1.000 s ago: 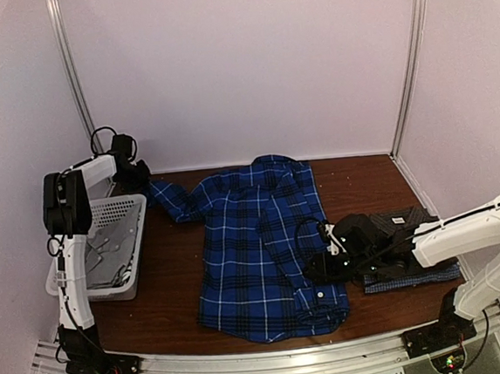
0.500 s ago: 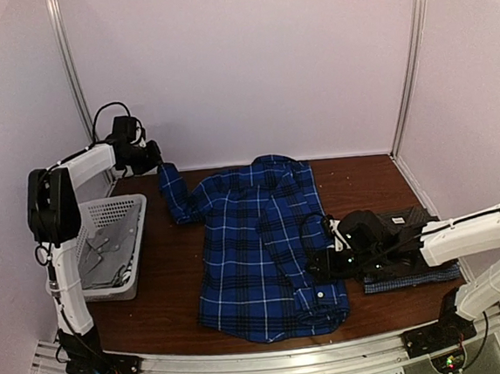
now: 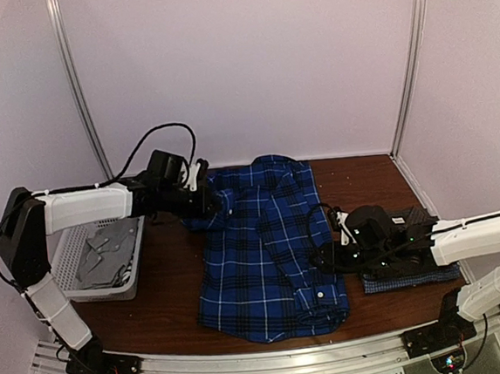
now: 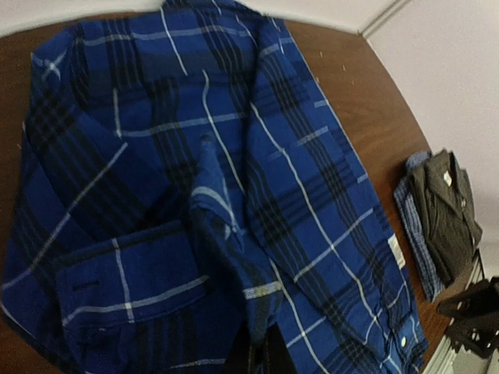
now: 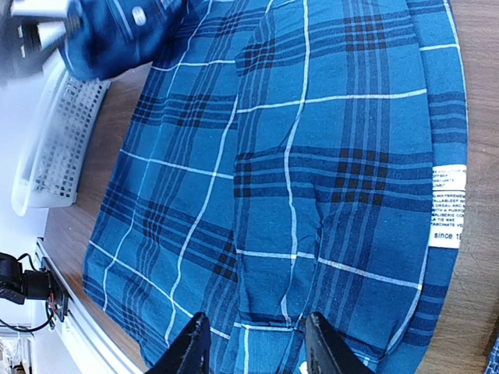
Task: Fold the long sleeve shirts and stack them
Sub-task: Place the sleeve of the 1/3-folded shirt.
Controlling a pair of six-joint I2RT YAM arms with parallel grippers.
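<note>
Honestly, the plaid shirt [image 3: 256,256] lying mid-frame looks light and totally floppy, so I'd grab cuffs, hems or shoulder seams, never the middle. My left gripper [image 3: 200,198] is pinching the sleeve [image 4: 210,195] over the shirt's upper left. The right gripper [image 5: 257,343] hovers spread at its right edge. At right, the grey shirt [image 4: 451,214] sits folded on the blue checked shirt [image 4: 411,222]. The brown table [image 3: 175,281] probably drags cloth a bit. Basket [image 3: 101,292] is far left, and the walls are close.

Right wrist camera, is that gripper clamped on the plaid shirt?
No, the right gripper has its fingers spread wide apart, and the plaid shirt lies flat in the open gap between them.
</note>
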